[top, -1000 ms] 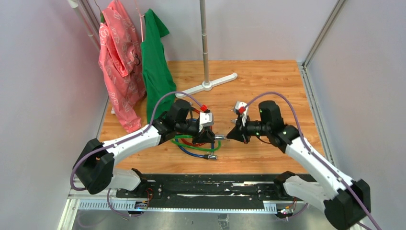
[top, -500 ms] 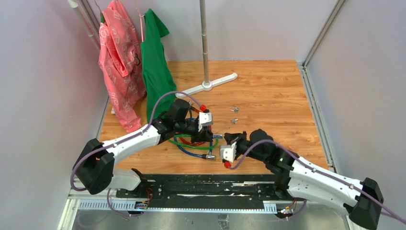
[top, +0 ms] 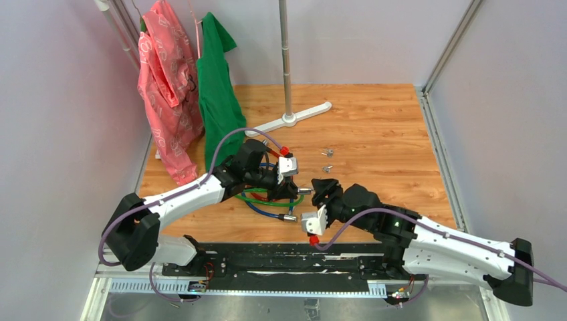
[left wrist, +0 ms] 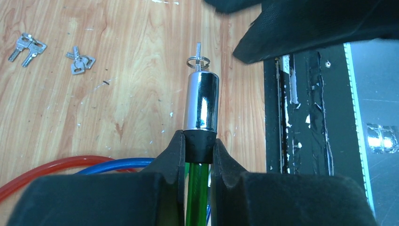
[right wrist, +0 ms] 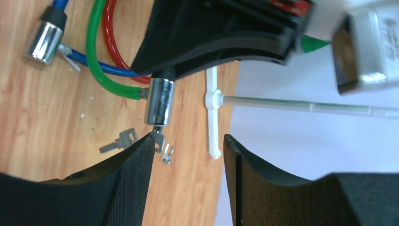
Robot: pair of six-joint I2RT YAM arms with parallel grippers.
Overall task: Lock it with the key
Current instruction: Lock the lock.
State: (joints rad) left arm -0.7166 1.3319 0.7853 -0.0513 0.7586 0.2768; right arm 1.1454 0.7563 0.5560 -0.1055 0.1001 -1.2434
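My left gripper [left wrist: 197,147] is shut on the black collar of the green cable [left wrist: 196,188]. The cable's chrome lock cylinder [left wrist: 201,101] sticks out past the fingertips. The key [left wrist: 198,51] stands in the cylinder's end with a small ring on it. In the top view the cylinder [top: 305,191] points right, toward my right gripper [top: 321,187]. In the right wrist view my right gripper [right wrist: 188,148] is open, and the key [right wrist: 159,136] hangs from the cylinder [right wrist: 159,106] right at the tip of one finger [right wrist: 136,162], not held.
Loose keys lie on the wood floor behind the lock [top: 327,152] [top: 327,168]. Red [left wrist: 47,167] and blue [left wrist: 117,165] cables coil under my left arm, with a chrome plug [top: 291,217] in front. A clothes stand [top: 289,119] and hanging garments [top: 217,93] are at the back.
My right arm swung from the middle of the floor to the front, rolling its gripper over at the lock end, then opened it. The left gripper has kept still, shut on the green cable.
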